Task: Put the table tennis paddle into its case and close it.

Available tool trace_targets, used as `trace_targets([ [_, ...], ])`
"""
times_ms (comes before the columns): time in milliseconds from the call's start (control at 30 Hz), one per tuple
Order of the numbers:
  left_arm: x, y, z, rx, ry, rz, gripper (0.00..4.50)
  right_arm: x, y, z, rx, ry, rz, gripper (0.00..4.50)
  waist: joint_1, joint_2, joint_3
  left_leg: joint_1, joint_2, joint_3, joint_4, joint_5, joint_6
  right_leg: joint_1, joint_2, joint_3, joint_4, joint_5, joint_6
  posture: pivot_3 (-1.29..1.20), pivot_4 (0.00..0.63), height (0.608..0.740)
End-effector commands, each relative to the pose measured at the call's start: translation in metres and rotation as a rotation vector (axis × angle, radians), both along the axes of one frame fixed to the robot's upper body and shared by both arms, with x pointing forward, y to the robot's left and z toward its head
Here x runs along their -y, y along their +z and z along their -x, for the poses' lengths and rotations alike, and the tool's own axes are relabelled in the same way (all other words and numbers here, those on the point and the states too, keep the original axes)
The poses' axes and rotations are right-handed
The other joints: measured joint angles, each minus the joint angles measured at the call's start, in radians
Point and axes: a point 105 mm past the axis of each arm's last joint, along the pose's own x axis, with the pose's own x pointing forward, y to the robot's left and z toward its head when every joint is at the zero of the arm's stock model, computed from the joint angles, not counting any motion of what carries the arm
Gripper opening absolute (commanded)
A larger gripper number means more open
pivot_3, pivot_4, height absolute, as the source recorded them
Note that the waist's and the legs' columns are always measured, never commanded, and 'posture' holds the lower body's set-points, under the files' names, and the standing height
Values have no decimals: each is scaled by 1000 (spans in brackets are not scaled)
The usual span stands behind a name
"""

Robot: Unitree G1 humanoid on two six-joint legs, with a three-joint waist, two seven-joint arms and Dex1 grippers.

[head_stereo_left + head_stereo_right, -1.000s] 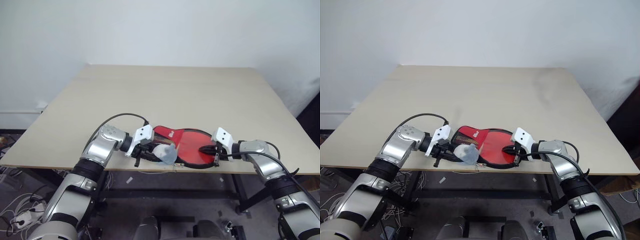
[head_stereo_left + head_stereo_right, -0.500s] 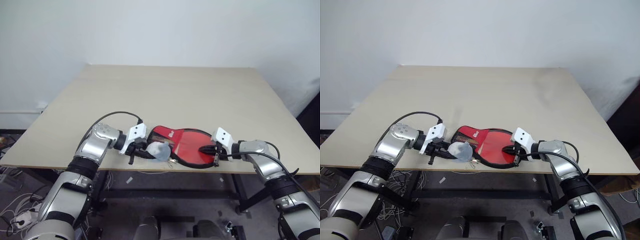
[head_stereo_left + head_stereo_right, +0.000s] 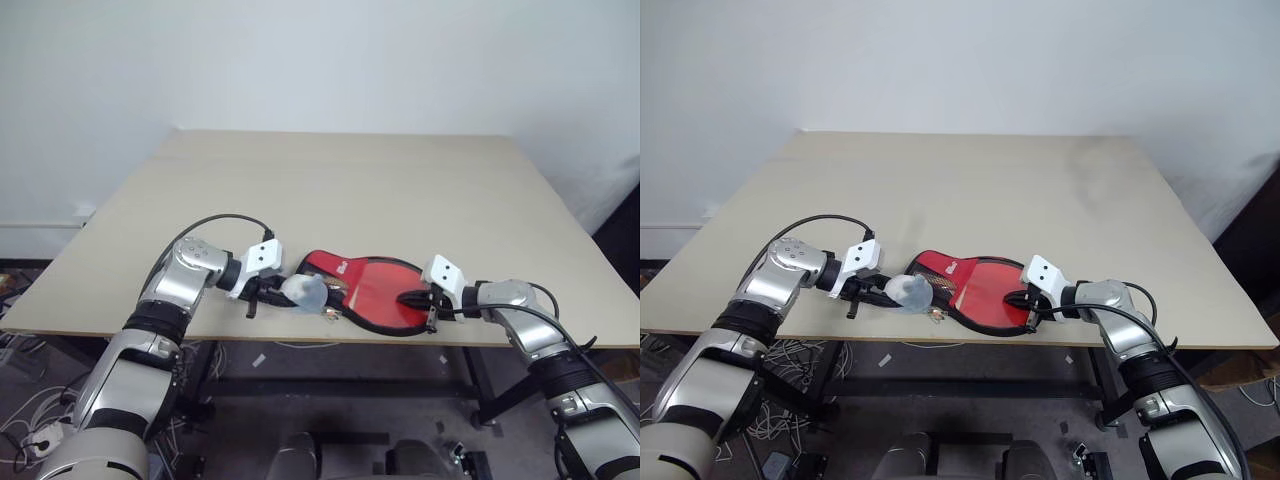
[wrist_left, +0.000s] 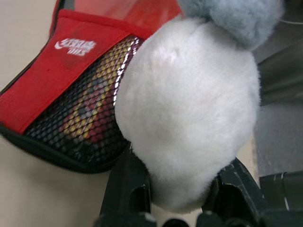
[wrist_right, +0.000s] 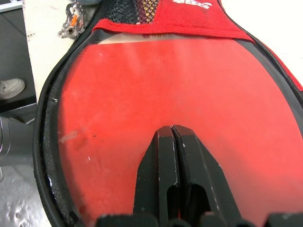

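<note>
The case [image 3: 375,292] lies flat at the worktop's [image 3: 330,190] near edge, and the red face behind its clear side suggests the paddle is already in; closing appears to be what is left. The left gripper [image 3: 268,296], jaws part open, clasps a white fluffy pom-pom [image 4: 189,109] at the handle end. The right gripper [image 5: 173,142], jaws shut and empty, presses the round end. The left wrist view adds black mesh [image 4: 90,113]; the right a small metal charm [image 5: 71,23].
</note>
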Motion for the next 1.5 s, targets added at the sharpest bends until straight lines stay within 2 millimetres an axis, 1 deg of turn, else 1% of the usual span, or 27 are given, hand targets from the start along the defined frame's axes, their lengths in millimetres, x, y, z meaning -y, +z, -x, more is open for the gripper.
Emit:
trace_targets([
  [33,-26,18,-17,92,99,-53,1094,2,-25,13,-87,14,60,28,0,0,0,0,0,0,0,0,0,0,0,0,0,0,0,0,0,740],
  [333,-44,22,-25,131,158,-98,1094,1,-26,13,-88,19,64,28,0,0,0,0,0,-1,0,0,0,-2,0,0,3,0,0,0,0,740],
  [600,-57,25,-29,153,189,-134,1094,0,-27,13,-88,22,66,28,-1,0,0,0,0,-1,0,0,0,-3,0,1,3,0,-1,0,0,740],
  [833,-72,24,-32,171,239,-182,1094,0,-27,13,-87,23,67,28,-1,-1,0,-1,0,0,0,0,0,-4,0,1,3,1,-1,0,0,740],
  [967,-79,26,-38,202,283,-208,1094,0,-27,12,-86,23,68,28,-2,-1,0,-1,0,0,-1,0,0,-6,1,2,4,1,-1,0,0,740],
  [1267,-90,30,-41,234,304,-280,1094,0,-27,12,-86,23,68,28,-8,-1,0,-2,2,-2,-1,0,0,-9,8,7,5,2,-2,0,0,740],
  [1500,-91,36,-39,229,281,-272,1094,-1,-27,12,-83,25,69,28,-10,-1,0,-1,4,-3,-1,1,1,-11,12,12,5,3,-5,0,0,740],
])
